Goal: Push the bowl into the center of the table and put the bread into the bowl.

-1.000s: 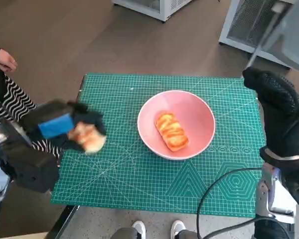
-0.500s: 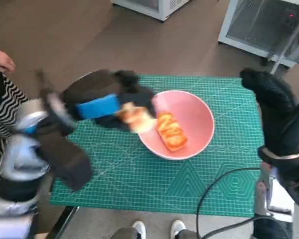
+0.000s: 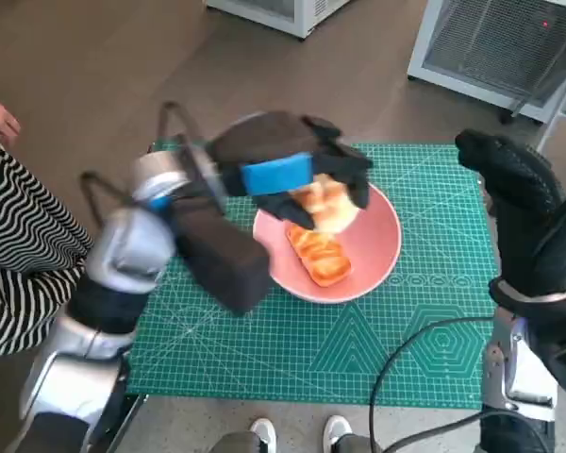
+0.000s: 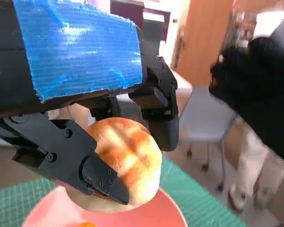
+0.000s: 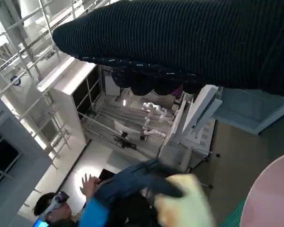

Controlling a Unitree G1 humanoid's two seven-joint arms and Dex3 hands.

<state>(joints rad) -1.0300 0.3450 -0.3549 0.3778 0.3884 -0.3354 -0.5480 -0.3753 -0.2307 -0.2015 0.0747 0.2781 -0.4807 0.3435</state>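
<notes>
A pink bowl [image 3: 377, 255] sits near the middle of the green cutting mat [image 3: 264, 330], with one golden bread piece [image 3: 319, 253] lying inside it. My left hand [image 3: 283, 170], blue tape on its back, hovers over the bowl and grips a second round bread roll [image 3: 325, 203]. The left wrist view shows that roll [image 4: 125, 158] held between the black fingers [image 4: 97, 172] above the bowl's pink rim [image 4: 170, 208]. My right hand [image 3: 514, 203], in its black glove, stays raised beside the mat's right edge and holds nothing that I can see; its fingers are not clear.
A person in striped clothing [image 3: 19, 255] sits at the left of the table. White cabinets [image 3: 481, 47] stand on the floor beyond. A black cable [image 3: 406, 377] loops over the mat's near right corner. Another person [image 5: 57, 208] shows in the right wrist view.
My left hand has carried the bread roll from the mat's left side rightward to above the bowl. The right hand has stayed where it was.
</notes>
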